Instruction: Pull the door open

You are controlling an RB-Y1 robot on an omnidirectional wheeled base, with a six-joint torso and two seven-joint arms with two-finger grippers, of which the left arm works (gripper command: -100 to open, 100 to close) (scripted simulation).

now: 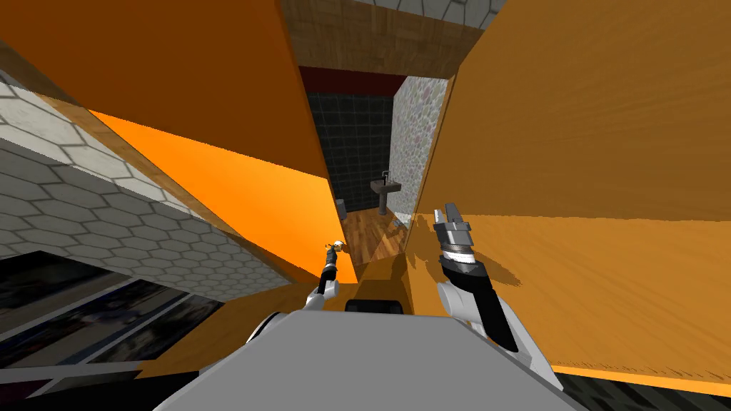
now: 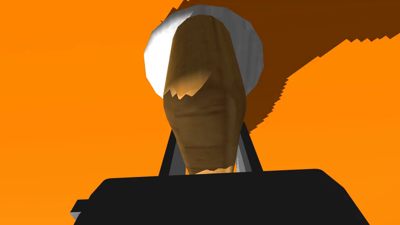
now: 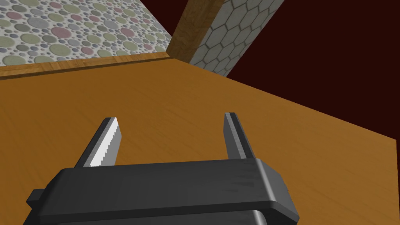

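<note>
Currently the left tool (image 2: 208, 129) is clenched on the brown wooden lever handle (image 2: 203, 113), its fingers pressing the lever's two sides. The lever's long axis runs from its white round backplate (image 2: 156, 62) straight back toward the tool's body, standing off the flat bright orange door (image 2: 58, 97) behind it. In the head view the door stands ajar, a narrow gap (image 1: 371, 214) showing beside its free edge. The right tool (image 3: 172, 119) hangs released over a brown wood-grained surface (image 3: 195, 93), well apart from the handle. Judgement: the left arm does the pulling, toward the torso.
</note>
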